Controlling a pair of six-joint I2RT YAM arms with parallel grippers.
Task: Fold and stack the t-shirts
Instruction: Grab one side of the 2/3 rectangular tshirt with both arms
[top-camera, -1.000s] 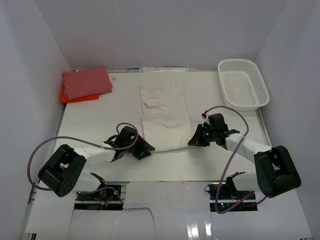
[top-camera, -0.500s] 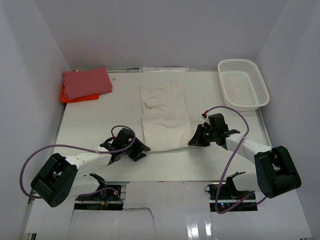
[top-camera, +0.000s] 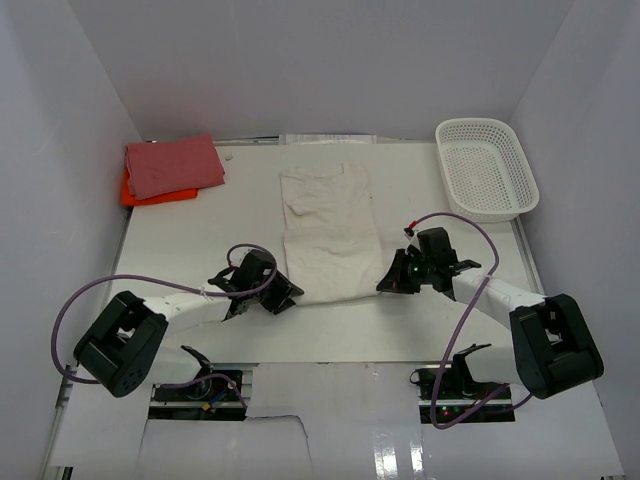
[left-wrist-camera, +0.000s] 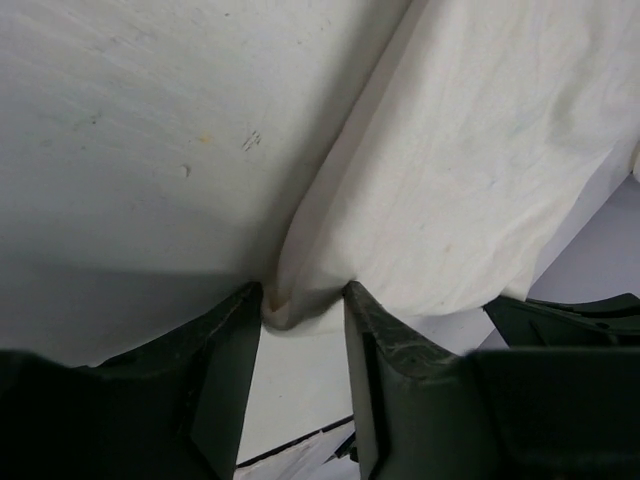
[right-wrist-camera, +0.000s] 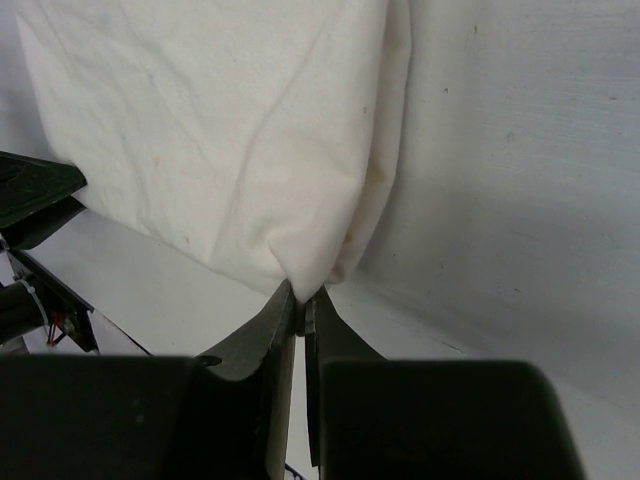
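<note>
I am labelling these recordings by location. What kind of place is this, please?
Probably a lab test cell, not a home: plain white walls enclose a white table, with a cream t-shirt and a mesh basket laid out.

Right pincer (right-wrist-camera: 298, 300) pinched tight on cream t-shirt (right-wrist-camera: 220, 130) corner, cloth bunched there, lying on white counter (right-wrist-camera: 520, 170).
</note>
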